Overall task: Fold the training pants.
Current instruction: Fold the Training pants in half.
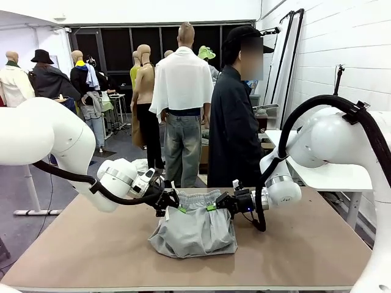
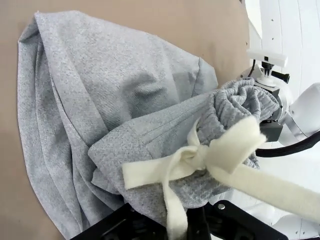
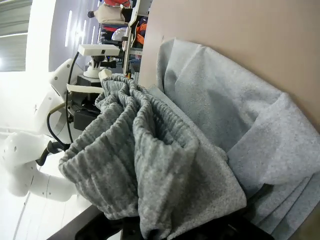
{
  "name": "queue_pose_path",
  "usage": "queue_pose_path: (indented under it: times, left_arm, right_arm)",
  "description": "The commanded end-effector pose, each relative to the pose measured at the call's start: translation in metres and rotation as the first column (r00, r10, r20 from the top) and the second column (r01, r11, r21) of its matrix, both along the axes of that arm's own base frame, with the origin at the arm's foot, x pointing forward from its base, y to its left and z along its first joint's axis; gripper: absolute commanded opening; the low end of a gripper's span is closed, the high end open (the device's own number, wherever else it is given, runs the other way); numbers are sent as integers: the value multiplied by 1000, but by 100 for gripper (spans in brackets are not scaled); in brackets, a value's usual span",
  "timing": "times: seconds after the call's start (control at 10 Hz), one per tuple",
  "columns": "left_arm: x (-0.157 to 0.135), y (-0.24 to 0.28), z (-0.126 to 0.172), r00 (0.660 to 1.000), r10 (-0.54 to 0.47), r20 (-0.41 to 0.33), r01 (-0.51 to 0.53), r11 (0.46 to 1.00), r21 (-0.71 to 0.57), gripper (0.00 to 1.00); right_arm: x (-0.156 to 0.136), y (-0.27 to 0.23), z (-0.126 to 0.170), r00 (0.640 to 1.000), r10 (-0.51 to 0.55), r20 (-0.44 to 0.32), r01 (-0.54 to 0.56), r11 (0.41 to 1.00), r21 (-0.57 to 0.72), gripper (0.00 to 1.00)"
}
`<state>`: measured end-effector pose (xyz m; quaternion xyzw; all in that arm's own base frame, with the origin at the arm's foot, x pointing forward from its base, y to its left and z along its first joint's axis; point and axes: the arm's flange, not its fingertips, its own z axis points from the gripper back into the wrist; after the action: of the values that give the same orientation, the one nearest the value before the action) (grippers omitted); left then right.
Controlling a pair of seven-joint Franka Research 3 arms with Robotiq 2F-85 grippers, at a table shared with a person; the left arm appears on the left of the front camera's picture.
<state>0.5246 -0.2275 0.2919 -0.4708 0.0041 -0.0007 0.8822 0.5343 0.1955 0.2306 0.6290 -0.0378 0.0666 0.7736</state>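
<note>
The light grey training pants hang in a bunched heap at the middle of the table, their lower part resting on the tabletop. My left gripper is shut on the left end of the gathered waistband and my right gripper is shut on its right end, both a little above the table. In the left wrist view the waistband and its white drawstring bow cover my fingers. In the right wrist view the ruffled waistband drapes over my fingers, with the legs lying on the table beyond.
The brown table has free room to the left, right and front of the pants. A person in dark clothes stands at the far edge, just behind the pants. A white table stands at the back right.
</note>
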Motion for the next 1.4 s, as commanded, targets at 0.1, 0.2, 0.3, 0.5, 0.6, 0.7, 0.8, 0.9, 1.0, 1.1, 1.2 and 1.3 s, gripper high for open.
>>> queue_pose_path:
  times: [0.1, 0.2, 0.3, 0.5, 0.6, 0.7, 0.8, 0.9, 1.0, 1.1, 1.2, 1.3]
  left_arm:
    - [13, 9, -3, 999, 36, 10, -36, 999, 35, 0]
    - [16, 9, -3, 999, 40, 17, -41, 998, 37, 0]
    - [18, 9, -2, 999, 44, 30, -45, 998, 40, 0]
    - [24, 6, -4, 999, 42, 23, -43, 998, 50, 0]
    - [26, 6, -5, 999, 41, 21, -42, 998, 51, 0]
    - [28, 6, -7, 999, 46, 23, -47, 998, 46, 0]
    - [30, 6, -9, 999, 43, 17, -43, 998, 45, 0]
    - [31, 5, -10, 999, 39, 13, -40, 998, 50, 0]
    - [30, 6, -11, 999, 35, 5, -35, 998, 46, 0]
    - [28, 7, -12, 1000, 31, -2, -31, 999, 39, 18]
    - [27, 9, -12, 999, 34, -6, -34, 999, 38, 37]
    - [25, 12, -13, 999, 40, -11, -40, 999, 35, 57]
  right_arm:
    - [18, -12, -5, 998, -67, -7, 66, 997, -26, 0]
    - [20, -11, -6, 998, -67, -8, 67, 997, -29, 0]
    - [23, -11, -7, 998, -67, -9, 66, 997, -31, 0]
    - [30, -10, -7, 997, -71, -1, 71, 997, -41, 0]
    - [33, -10, -8, 997, -73, -2, 73, 996, -45, 0]
    - [34, -10, -9, 997, -75, -9, 74, 996, -49, 0]
    - [34, -10, -9, 997, -80, -9, 79, 996, -50, 0]
    - [35, -11, -9, 997, -81, -9, 80, 996, -49, 0]
    - [34, -11, -9, 997, -80, -24, 79, 996, -46, 0]
    - [34, -11, -8, 996, -81, -28, 80, 996, -42, 20]
    - [34, -12, -8, 996, -84, -29, 83, 996, -37, 40]
    - [33, -14, -7, 995, -91, -34, 90, 995, -34, 60]
